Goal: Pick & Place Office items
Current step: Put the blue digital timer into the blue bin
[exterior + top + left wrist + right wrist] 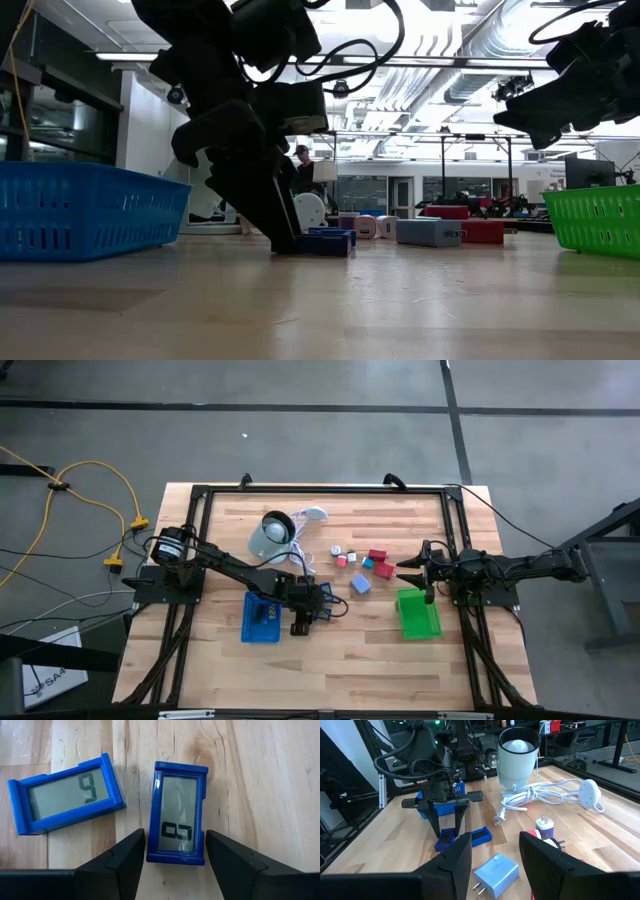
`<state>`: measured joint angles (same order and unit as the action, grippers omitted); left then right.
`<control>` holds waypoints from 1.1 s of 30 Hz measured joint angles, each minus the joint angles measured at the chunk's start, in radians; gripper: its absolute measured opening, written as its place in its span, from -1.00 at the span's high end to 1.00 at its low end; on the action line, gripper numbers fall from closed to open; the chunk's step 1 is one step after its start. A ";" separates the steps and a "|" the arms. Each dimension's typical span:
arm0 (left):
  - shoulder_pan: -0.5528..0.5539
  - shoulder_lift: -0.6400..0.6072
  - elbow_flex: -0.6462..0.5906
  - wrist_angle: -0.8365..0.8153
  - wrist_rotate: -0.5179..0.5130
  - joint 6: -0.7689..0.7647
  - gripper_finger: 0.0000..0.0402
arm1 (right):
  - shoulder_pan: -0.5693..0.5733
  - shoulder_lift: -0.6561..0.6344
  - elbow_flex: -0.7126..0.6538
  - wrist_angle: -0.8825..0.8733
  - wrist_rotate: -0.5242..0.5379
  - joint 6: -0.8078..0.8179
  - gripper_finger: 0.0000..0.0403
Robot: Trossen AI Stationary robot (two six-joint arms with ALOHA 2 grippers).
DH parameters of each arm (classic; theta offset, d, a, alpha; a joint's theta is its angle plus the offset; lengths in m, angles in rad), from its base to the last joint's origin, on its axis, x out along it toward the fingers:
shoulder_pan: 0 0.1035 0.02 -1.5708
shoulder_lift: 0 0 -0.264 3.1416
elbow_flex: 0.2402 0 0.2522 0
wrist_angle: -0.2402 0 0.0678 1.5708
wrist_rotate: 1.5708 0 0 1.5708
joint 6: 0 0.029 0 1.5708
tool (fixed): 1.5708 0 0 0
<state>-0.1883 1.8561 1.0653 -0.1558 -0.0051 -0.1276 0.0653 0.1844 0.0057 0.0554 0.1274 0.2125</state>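
Observation:
Two small blue-framed display pieces lie flat on the wooden table, faces up. One blue display piece [177, 815] lies between the fingers of my left gripper [175, 832], just right of the blue tray [262, 618]; the other display piece [65, 792] lies loose beside it. Red, pink, teal, pale-blue and white little items [360, 565] sit clustered at the table's middle right. My right gripper [495, 837] hangs open at the right side, above the green tray [418, 613], with nothing between its fingers. My left gripper has the display piece's two long sides [150, 855] between its two fingers [125, 862], at the end nearest the wrist. The fingers slant down from the table's left and lie along the piece. The piece rests flat on the table, display up.
A grey-white round object [268, 535] with a coiled white cord [308, 518] stands at the far middle. The blue tray is close to the left arm. A pale-blue plug adapter [495, 870] lies just ahead of my right gripper. Bare wood spreads along the near edge.

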 joint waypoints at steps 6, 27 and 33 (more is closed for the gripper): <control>0.000 0.000 0.000 0.000 0.003 0.000 -0.02 | 0.000 0.000 0.000 0.000 0.000 0.000 0.24; 0.000 0.000 0.000 0.000 0.003 0.019 0.20 | 0.000 0.000 0.000 0.000 0.000 0.000 0.24; -0.005 0.001 0.000 0.008 0.008 0.044 0.21 | 0.000 0.000 0.000 0.000 0.000 0.000 0.24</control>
<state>-0.1937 1.8572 1.0653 -0.1475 0.0025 -0.0835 0.0654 0.1844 0.0059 0.0555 0.1276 0.2123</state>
